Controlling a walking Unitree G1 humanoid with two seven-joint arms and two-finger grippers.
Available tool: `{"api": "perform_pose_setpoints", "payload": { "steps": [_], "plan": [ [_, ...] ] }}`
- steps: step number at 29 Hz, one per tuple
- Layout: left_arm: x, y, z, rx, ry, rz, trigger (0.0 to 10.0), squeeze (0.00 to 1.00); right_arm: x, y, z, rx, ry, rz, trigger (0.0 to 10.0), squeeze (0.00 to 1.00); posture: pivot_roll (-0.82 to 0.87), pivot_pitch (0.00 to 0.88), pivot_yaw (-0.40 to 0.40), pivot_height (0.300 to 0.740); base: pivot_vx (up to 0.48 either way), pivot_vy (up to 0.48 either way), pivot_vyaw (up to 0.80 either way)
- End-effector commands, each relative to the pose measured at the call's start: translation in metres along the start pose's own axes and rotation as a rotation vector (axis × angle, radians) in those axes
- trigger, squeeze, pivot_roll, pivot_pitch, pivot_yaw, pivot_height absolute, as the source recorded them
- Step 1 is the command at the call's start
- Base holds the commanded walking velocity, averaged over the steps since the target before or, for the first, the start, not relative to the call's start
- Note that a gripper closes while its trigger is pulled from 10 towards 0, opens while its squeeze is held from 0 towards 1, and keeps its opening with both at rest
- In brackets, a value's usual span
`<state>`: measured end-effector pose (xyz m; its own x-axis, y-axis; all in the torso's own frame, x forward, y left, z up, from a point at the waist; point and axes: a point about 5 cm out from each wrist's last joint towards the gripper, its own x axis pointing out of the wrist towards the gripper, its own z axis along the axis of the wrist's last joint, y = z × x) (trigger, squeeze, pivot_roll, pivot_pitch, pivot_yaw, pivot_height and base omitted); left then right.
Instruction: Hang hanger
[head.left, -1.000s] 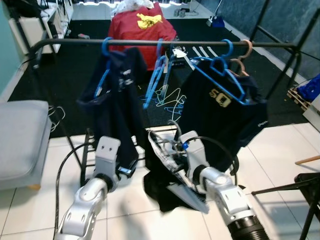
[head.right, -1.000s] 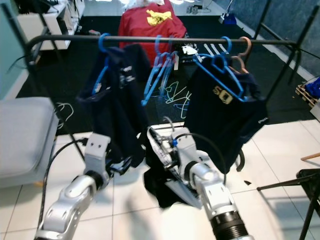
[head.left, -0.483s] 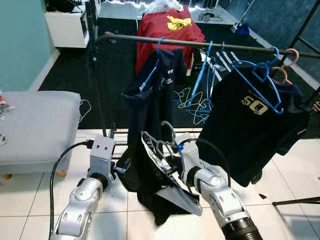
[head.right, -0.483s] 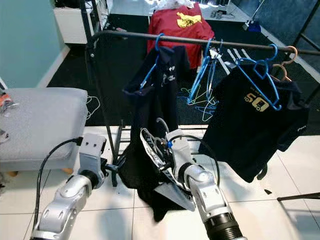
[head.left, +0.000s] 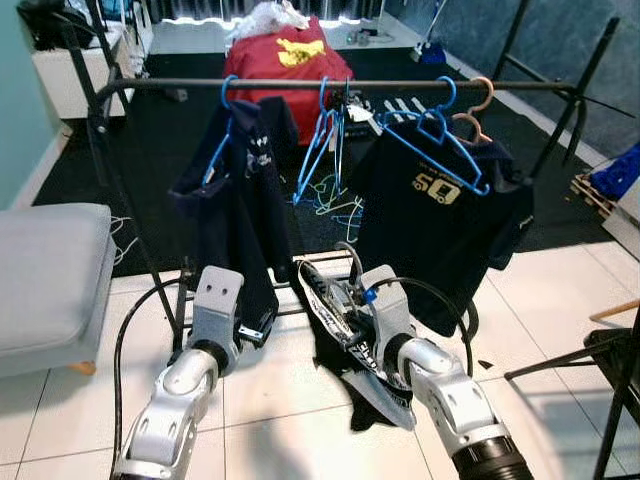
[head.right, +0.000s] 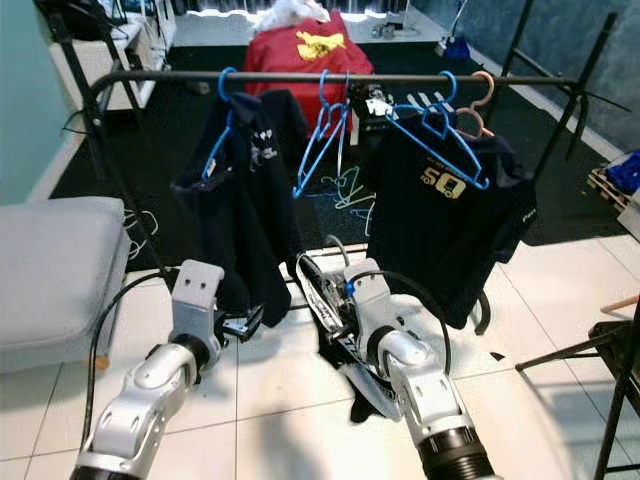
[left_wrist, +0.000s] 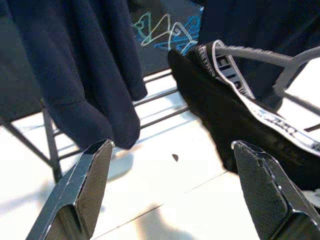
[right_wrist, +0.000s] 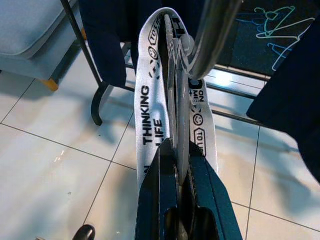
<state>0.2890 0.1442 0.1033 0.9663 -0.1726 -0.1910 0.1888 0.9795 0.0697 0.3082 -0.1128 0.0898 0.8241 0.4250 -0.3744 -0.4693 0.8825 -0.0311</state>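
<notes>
The right gripper (right_wrist: 177, 165) is pinching a grey hanger (right_wrist: 212, 30) that is carrying a black garment (head.left: 345, 345) with a white band reading "THINKING LIFE" (right_wrist: 147, 115), low in front of the clothes rail (head.left: 300, 85). The left gripper (left_wrist: 170, 185) is spread wide, holding nothing. Two dark shirts are hanging there; one (head.left: 440, 225) is showing "50".

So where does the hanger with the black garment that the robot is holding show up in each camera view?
Left eye view: hanger, low centre, in the right gripper.
Right eye view: low centre, right of the left gripper.
Left wrist view: upper right.
Right wrist view: centre, its metal hook rising above the shut fingers.
Shared landmark: the clothes rail with blue hangers.
</notes>
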Motion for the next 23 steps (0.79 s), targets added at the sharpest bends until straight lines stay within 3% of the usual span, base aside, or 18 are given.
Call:
{"api": "perform_pose_setpoints", "payload": {
  "steps": [1, 6, 12, 15, 19, 23],
  "plan": [
    [0.0, 0.01, -0.002, 0.02, 0.009, 0.033, 10.0, 0.0, 0.002, -0.001, 0.005, -0.005, -0.03, -0.005, 10.0, 0.0, 0.04, 0.045, -0.024, 0.74, 0.0, 0.0, 0.0],
    [0.004, 0.013, -0.003, 0.01, 0.027, 0.044, 10.0, 0.0, 0.001, -0.009, 0.009, -0.035, -0.05, -0.021, 10.0, 0.0, 0.03, 0.046, -0.035, 0.74, 0.0, 0.096, 0.0],
    [0.003, 0.017, 0.003, 0.003, -0.004, 0.076, 10.0, 0.0, 0.003, -0.004, 0.009, -0.083, -0.048, 0.044, 10.0, 0.0, 0.06, 0.046, -0.081, 0.74, 0.0, 0.151, 0.0],
    [-0.005, 0.015, 0.006, -0.008, -0.031, 0.103, 10.0, 0.0, 0.007, 0.001, 0.01, -0.132, -0.07, 0.133, 10.0, 0.0, 0.09, 0.057, -0.109, 0.74, 0.0, 0.0, 0.0],
    [-0.008, 0.017, 0.006, 0.0, -0.041, 0.114, 10.0, 0.0, 0.008, 0.001, 0.011, -0.152, -0.078, 0.15, 10.0, 0.0, 0.1, 0.051, -0.116, 0.74, 0.0, 0.0, 0.0],
    [-0.015, 0.031, 0.005, -0.001, -0.072, 0.166, 10.0, 0.0, 0.01, -0.004, 0.016, -0.115, -0.087, 0.164, 10.0, 0.0, 0.07, 0.036, -0.105, 0.74, 0.0, 0.0, 0.0]
  ]
}}
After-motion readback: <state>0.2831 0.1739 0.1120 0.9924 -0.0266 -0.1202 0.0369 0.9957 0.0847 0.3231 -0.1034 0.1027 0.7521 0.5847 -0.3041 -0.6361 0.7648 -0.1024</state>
